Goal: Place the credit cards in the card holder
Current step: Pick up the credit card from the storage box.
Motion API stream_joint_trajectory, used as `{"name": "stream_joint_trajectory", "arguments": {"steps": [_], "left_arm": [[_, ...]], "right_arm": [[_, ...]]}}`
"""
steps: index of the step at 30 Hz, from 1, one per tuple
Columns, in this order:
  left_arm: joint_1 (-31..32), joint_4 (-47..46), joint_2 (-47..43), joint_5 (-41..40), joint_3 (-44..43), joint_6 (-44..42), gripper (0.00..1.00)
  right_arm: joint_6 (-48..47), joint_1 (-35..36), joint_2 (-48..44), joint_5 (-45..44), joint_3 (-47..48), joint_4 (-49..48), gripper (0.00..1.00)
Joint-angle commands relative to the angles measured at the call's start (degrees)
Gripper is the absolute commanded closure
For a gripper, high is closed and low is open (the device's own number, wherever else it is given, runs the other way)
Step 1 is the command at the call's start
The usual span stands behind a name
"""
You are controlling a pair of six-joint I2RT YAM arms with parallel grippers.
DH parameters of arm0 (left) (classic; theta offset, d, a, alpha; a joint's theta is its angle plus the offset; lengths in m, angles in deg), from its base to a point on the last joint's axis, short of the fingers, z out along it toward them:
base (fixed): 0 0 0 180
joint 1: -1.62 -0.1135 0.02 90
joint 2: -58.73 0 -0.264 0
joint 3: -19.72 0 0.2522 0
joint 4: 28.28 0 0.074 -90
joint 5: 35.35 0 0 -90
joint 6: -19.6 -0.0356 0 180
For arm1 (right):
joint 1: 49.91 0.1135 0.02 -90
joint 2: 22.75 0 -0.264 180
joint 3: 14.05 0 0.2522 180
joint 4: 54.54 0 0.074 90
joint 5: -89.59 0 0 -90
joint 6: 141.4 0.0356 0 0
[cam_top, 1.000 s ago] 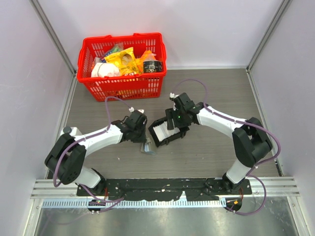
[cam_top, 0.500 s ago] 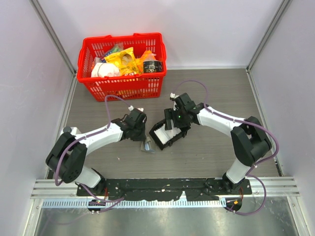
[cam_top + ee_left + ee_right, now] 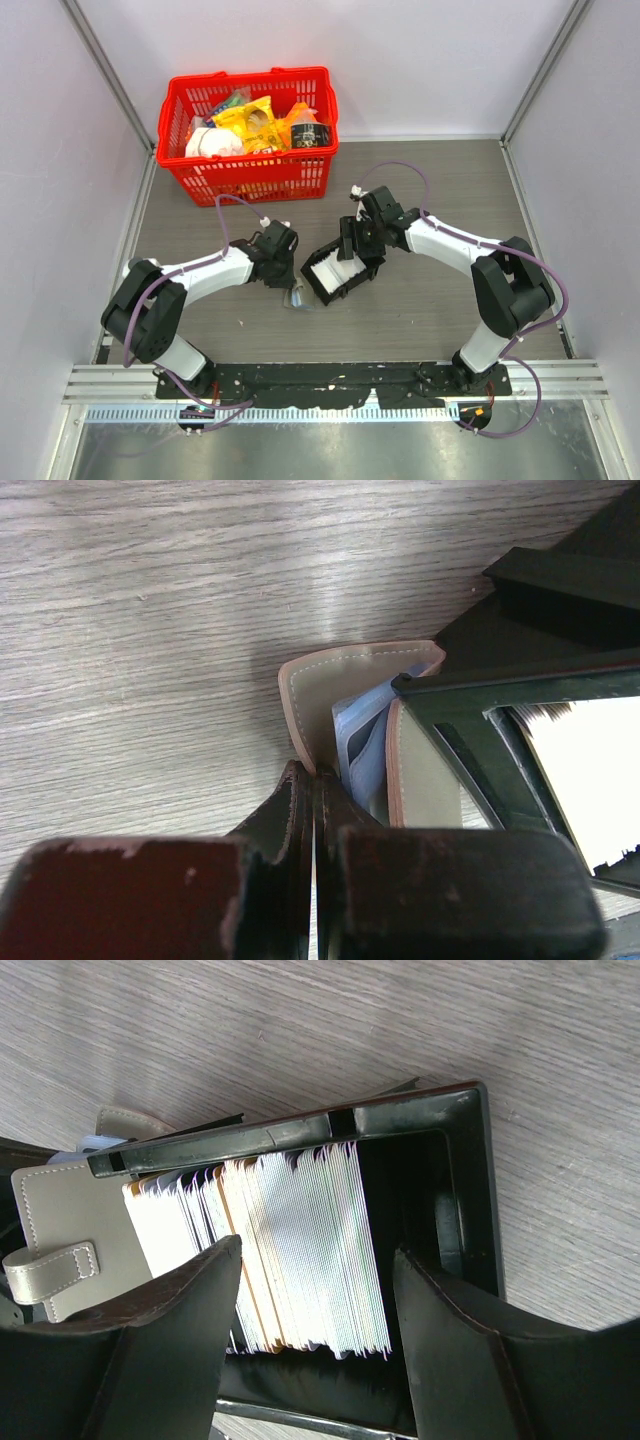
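Entry, card holder (image 3: 340, 690): lay tucked against the black tray (image 3: 460, 1190), flap pinched in my clenched left gripper (image 3: 315, 780) — credit cards (image 3: 290, 1250) stood packed in that tray, my right gripper (image 3: 315, 1260) spread over them, holding none — I judged no card pocketed yet.

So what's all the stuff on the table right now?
basket: one, red, back left of the table
snack packets: several, yellow and other colours, inside the basket
tray: one, black, middle of the table
credit cards: a stack, too many to count, mostly white with some tan-orange, standing in the tray
card holder: one, grey-beige, right beside the tray
table: one, grey wood
left gripper: one, dark, shut on the card holder's flap
right gripper: one, dark, open above the credit cards
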Motion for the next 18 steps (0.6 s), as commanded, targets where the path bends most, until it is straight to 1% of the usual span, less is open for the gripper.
{"name": "stream_joint_trajectory", "arguments": {"steps": [1,2,3,4,5,7,8,10,12,14,18], "left_arm": [[0.18,-8.39,0.63,1.32,-3.52,0.97,1.0],[0.18,-8.4,0.72,1.49,-3.6,0.96,1.0],[0.1,-8.48,0.81,1.5,-3.6,0.96,1.0],[0.1,-8.57,0.72,1.58,-3.43,0.96,1.0],[0.1,-8.57,0.63,1.58,-3.52,0.96,1.0],[0.18,-8.75,0.54,1.58,-3.34,0.96,1.0],[0.18,-8.83,0.54,1.58,-3.34,0.96,1.0],[0.1,-8.83,0.54,1.58,-3.25,0.96,1.0],[0.1,-9.1,0.81,1.58,-3.17,0.96,1.0],[0.1,-9.1,1.16,1.58,-3.34,0.96,1.0],[0.18,-9.45,1.42,1.58,-3.43,1.05,1.0]], "right_arm": [[-0.42,2.34,1.07,9.8,-0.69,3.73,0.35],[-0.86,2.77,1.07,8.49,-0.43,4.51,0.34],[-2.17,3.99,0.98,3.08,0.18,5.13,0.34],[-2.88,4.53,0.89,-0.19,0.36,6.26,0.32],[-3.49,5.49,1.07,-5.27,1.06,6.71,0.29],[-4.02,6.29,2.56,-9.6,2.02,8.03,0.27],[-3.94,6.55,3.87,-10.15,2.29,8.82,0.25],[-3.5,6.73,4.84,-8.58,1.33,6.91,0.23],[-2.1,6.73,5.98,-5.07,0.19,5.31,0.22],[-0.78,6.82,6.78,-0.77,-0.52,4.87,0.21],[1.42,6.73,6.17,4.15,-1.57,3.55,0.22]]}}
